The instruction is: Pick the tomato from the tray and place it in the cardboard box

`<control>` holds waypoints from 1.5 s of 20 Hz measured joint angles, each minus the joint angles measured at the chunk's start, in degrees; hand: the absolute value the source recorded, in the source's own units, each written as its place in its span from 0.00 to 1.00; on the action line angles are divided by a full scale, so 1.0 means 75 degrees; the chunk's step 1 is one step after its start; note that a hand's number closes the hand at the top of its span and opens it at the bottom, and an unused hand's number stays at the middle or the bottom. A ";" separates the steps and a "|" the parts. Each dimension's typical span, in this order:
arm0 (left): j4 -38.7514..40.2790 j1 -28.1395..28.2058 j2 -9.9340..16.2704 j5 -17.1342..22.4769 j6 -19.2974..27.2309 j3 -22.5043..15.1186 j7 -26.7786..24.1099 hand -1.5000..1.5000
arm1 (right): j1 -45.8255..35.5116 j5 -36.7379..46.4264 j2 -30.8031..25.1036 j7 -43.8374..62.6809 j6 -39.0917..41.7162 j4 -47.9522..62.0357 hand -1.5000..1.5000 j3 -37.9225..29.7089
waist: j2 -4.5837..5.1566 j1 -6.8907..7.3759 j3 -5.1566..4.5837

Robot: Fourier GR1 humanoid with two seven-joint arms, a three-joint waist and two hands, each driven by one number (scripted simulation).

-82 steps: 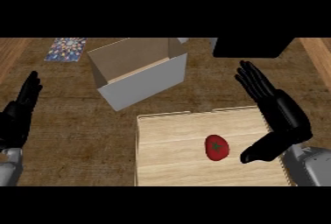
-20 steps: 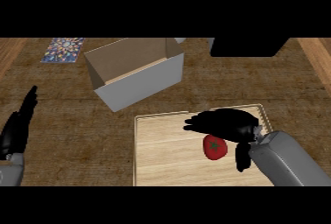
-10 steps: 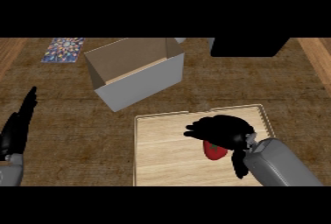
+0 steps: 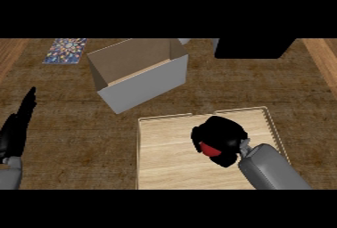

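The counter [image 4: 79,133] is seen from one head view only, aimed steeply downward (forearms entering from the lower edge), with tray [image 4: 164,133] near and box [image 4: 141,89] farther.

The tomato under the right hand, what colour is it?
Red. In the head view, the tomato shows beneath the curled right hand.

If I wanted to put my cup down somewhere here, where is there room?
The counter is bare between the left hand and the tray, and also right of the cardboard box. The tray's left half is free; its right half is crowded by the right hand curled over the tomato.
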 measured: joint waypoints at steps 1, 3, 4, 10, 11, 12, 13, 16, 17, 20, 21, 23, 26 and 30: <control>0.0002 0.0049 -0.0052 -0.0019 0.0015 0.0001 -0.0048 0.50 | -0.0022 0.0092 0.0059 -0.0096 -0.0215 0.0087 1.00 -0.0023 | -0.0002 0.0003 0.0003; 0.0060 0.0035 -0.0095 -0.0069 0.0042 0.0005 -0.0077 0.50 | 0.0029 0.0286 0.0288 0.0072 -0.0626 0.0188 1.00 -0.0102 | -0.0019 -0.0002 -0.0007; 0.0016 0.0019 -0.0059 -0.0065 0.0034 0.0031 -0.0028 0.50 | 0.0119 0.0291 0.0420 0.0352 -0.0774 0.0185 1.00 -0.0284 | -0.0032 -0.0017 -0.0009; 0.0003 0.0170 0.0016 -0.0024 0.0079 0.0198 -0.0030 0.50 | 0.0821 0.0387 0.1225 0.3054 -0.1852 0.0158 1.00 -0.1992 | -0.0040 -0.0293 -0.0001; 0.0046 0.0124 0.0008 -0.0029 0.0084 0.0198 -0.0013 0.50 | 0.0833 0.0515 0.1395 0.3526 -0.2066 0.0110 1.00 -0.2150 | -0.0026 -0.0296 0.0000; 0.0050 0.0122 -0.0024 -0.0055 0.0096 0.0163 -0.0012 0.50 | 0.0895 0.0660 0.1545 0.3975 -0.2346 0.0052 1.00 -0.2215 | -0.0017 -0.0273 0.0001; 0.0079 0.0155 -0.0012 -0.0047 0.0066 0.0169 -0.0070 0.50 | 0.0954 0.0840 0.1664 0.4376 -0.2572 -0.0083 1.00 -0.2260 | -0.0013 -0.0253 0.0002; 0.0025 0.0152 -0.0037 -0.0081 0.0074 0.0140 -0.0050 0.50 | 0.1046 0.1394 0.1816 0.5409 -0.2795 -0.0849 1.00 -0.2274 | -0.0016 -0.0220 0.0003; 0.0008 0.0127 0.0022 -0.0033 -0.0005 0.0183 -0.0020 0.50 | 0.1015 0.1540 0.1851 0.5653 -0.2803 -0.1067 1.00 -0.2270 | -0.0011 -0.0190 0.0003; 0.0010 0.0139 0.0026 0.0004 -0.0072 0.0209 -0.0079 0.50 | 0.1076 0.2021 0.1970 0.6237 -0.2979 -0.1934 1.00 -0.1999 | -0.0004 -0.0151 0.0005; 0.0024 0.0125 0.0034 0.0010 -0.0084 0.0225 -0.0095 0.50 | 0.0929 0.2098 0.1970 0.6303 -0.2963 -0.2171 1.00 -0.1984 | 0.0001 -0.0134 0.0005; -0.0029 0.0069 -0.0035 -0.0037 -0.0073 0.0153 0.0034 0.50 | 0.0751 0.2371 0.2005 0.6387 -0.3047 -0.2530 1.00 -0.1734 | 0.0005 -0.0106 0.0006; -0.0018 0.0019 -0.0028 -0.0075 -0.0091 0.0168 0.0007 0.50 | 0.0288 0.2444 0.2048 0.6459 -0.3052 -0.2758 1.00 -0.1506 | 0.0022 -0.0056 0.0007; -0.0068 -0.0025 -0.0158 -0.0145 -0.0097 0.0093 0.0087 0.50 | -0.0596 0.1994 0.2083 0.6686 -0.3008 -0.2553 1.00 -0.1392 | 0.0038 -0.0012 0.0008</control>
